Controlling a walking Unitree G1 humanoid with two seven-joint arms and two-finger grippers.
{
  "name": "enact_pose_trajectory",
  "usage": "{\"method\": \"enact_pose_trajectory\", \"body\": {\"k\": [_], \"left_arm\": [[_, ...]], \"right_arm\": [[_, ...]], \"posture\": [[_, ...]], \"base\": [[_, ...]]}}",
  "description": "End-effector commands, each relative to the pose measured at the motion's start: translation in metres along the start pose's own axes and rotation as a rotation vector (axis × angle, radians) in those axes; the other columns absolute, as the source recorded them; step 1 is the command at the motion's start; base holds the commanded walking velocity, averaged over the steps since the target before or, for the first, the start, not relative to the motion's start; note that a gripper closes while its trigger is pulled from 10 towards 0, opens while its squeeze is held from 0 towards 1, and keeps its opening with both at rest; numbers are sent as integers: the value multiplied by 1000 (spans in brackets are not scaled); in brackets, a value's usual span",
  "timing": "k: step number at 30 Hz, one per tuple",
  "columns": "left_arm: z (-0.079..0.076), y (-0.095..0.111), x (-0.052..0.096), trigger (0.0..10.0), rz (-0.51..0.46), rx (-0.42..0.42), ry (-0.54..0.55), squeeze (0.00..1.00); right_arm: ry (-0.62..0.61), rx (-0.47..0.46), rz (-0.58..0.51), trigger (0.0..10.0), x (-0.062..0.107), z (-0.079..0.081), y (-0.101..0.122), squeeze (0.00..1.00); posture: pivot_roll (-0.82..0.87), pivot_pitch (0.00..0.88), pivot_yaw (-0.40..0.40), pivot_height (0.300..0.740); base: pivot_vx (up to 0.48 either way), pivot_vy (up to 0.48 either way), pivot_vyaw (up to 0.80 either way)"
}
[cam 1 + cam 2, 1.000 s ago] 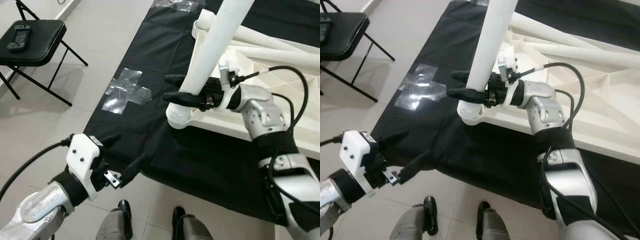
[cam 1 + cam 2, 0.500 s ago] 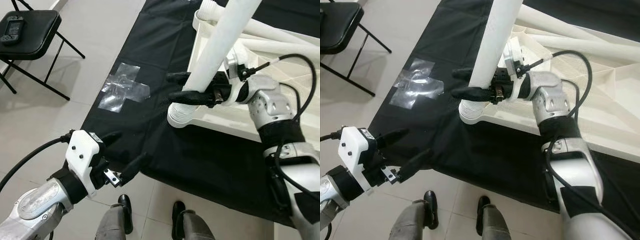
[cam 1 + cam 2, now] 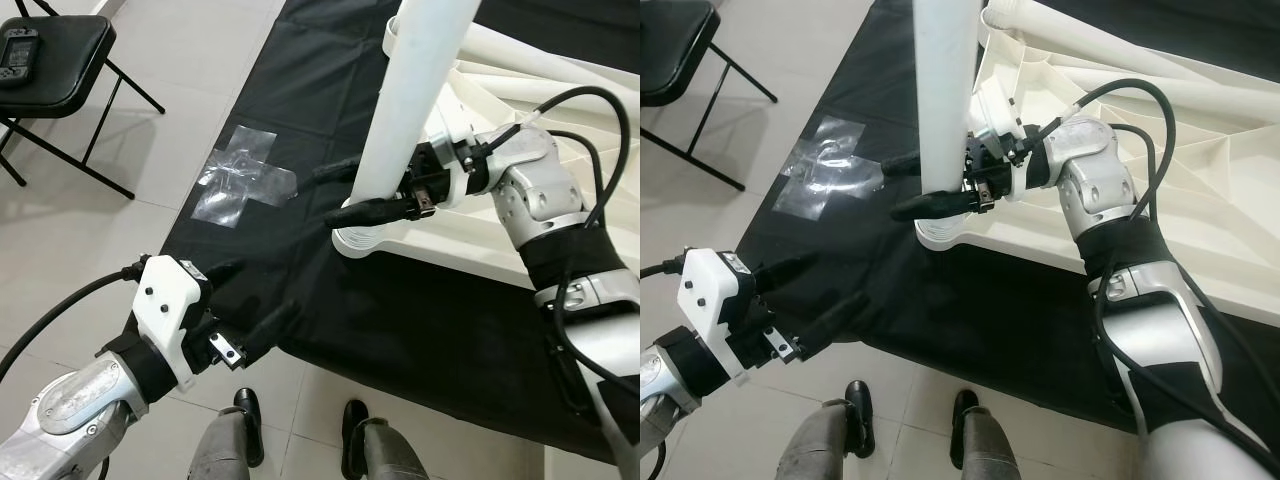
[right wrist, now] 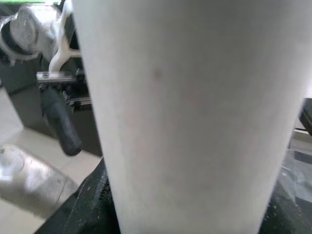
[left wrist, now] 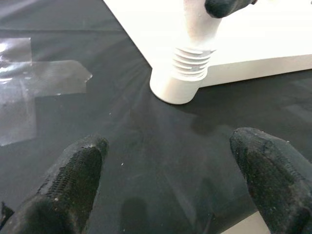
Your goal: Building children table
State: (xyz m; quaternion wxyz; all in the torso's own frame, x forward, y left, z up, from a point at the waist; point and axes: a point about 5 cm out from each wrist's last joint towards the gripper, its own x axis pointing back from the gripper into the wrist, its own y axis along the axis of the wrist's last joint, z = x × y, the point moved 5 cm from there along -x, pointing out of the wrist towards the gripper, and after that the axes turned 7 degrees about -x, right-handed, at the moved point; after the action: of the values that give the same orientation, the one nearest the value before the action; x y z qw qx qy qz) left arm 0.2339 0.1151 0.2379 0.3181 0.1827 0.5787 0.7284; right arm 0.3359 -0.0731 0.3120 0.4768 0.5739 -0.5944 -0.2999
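A long white table leg (image 3: 412,95) stands almost upright, and my right gripper (image 3: 330,193) is shut on it low down. Its ribbed threaded base (image 3: 360,238) rests at the near corner of the white tabletop (image 3: 455,255), which lies upside down on a black cloth (image 3: 300,90). The left wrist view has that base (image 5: 183,80) ahead of it. My left gripper (image 3: 262,292) hovers open over the cloth's front edge, fingers (image 5: 73,180) wide apart and holding nothing. Close up, the leg (image 4: 185,117) blocks most of the right wrist view.
More white legs (image 3: 545,50) lie across the tabletop at the back. A patch of clear tape (image 3: 245,178) is stuck on the cloth near its left edge. A black folding chair (image 3: 60,70) holding a small device (image 3: 22,44) stands far left. Grey legs with black feet (image 3: 245,425) are below.
The right gripper has swung the leg from tilted to nearly upright. The camera shifted slightly. The left gripper has stayed open in place.
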Motion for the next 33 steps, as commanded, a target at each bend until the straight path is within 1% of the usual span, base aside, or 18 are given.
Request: {"method": "enact_pose_trajectory", "body": {"k": [1, 8, 12, 15, 17, 19, 20, 21, 23, 24, 26, 27, 28, 29, 30, 31, 32, 33], "left_arm": [[-8, -1, 2, 10000, 14, 7, -35, 0], [-8, -1, 1, 10000, 13, 5, -36, 0], [-8, -1, 1, 10000, 13, 5, -38, 0], [-8, -1, 1, 10000, 14, 5, -39, 0], [-8, -1, 1, 10000, 14, 4, -40, 0], [-8, -1, 0, 10000, 12, 5, -37, 0], [-8, -1, 0, 10000, 12, 5, -37, 0], [-9, -1, 0, 10000, 12, 6, -37, 0], [-9, -1, 0, 10000, 12, 6, -37, 0], [-9, -1, -1, 10000, 13, 7, -38, 0], [-10, -2, -2, 10000, 11, 11, -41, 0], [-10, -2, -2, 10000, 11, 11, -41, 0], [-10, -3, -2, 10000, 11, 11, -43, 0], [-9, -3, -3, 10000, 7, 11, -44, 0], [-9, -3, -3, 10000, 5, 11, -44, 0], [-9, -3, -4, 10000, 4, 9, -46, 0], [-8, -4, -4, 10000, 4, 9, -47, 0], [-8, -4, -4, 10000, 4, 9, -47, 0]], "right_arm": [[49, -111, 85, 10000, -5, 14, -38, 0], [77, -139, 108, 10000, -4, 23, -45, 0], [74, -142, 114, 10000, -4, 21, -47, 0], [61, -151, 82, 10000, -4, 18, -44, 0], [40, -155, 64, 10000, -4, 14, -44, 0], [-46, -172, 34, 10000, -5, 6, -47, 0], [-46, -172, 34, 10000, -5, 6, -47, 0], [-99, -181, 18, 10000, -5, 3, -48, 0], [-99, -181, 18, 10000, -5, 3, -48, 0], [-159, -201, -7, 10000, -3, 3, -50, 0], [-332, -234, -58, 10000, -2, 8, -57, 0], [-332, -234, -58, 10000, -2, 8, -57, 0], [-399, -247, -70, 10000, -3, 11, -60, 0], [-518, -292, -91, 10000, -8, 14, -66, 0], [-597, -325, -101, 10000, -10, 16, -70, 0], [-803, -342, -83, 10000, -13, 16, -83, 0], [-957, -348, -66, 10000, -10, 18, -91, 0], [-957, -348, -66, 10000, -10, 18, -91, 0]], "posture": [[155, 497, -76, 740], [155, 494, -71, 740], [155, 492, -69, 740], [155, 491, -69, 740], [155, 491, -69, 740], [148, 488, -75, 740], [148, 488, -75, 740], [142, 488, -77, 740], [142, 488, -77, 740], [140, 487, -77, 740], [122, 477, -88, 740], [122, 477, -88, 740], [122, 477, -88, 740], [118, 463, -95, 740], [118, 463, -95, 740], [119, 448, -91, 740], [119, 448, -91, 740], [119, 448, -91, 740]], "base": [[0, 0, 0], [0, 0, 0], [0, 0, 0], [0, 0, 0], [0, 0, 0], [0, 0, 0], [0, 0, 0], [0, 0, 0], [0, 0, 0], [0, 0, 0], [0, 0, 0], [0, 0, 0], [0, 0, 0], [0, 0, 0], [0, 0, 0], [0, 0, 0], [0, 0, 0], [0, 0, 0]]}}
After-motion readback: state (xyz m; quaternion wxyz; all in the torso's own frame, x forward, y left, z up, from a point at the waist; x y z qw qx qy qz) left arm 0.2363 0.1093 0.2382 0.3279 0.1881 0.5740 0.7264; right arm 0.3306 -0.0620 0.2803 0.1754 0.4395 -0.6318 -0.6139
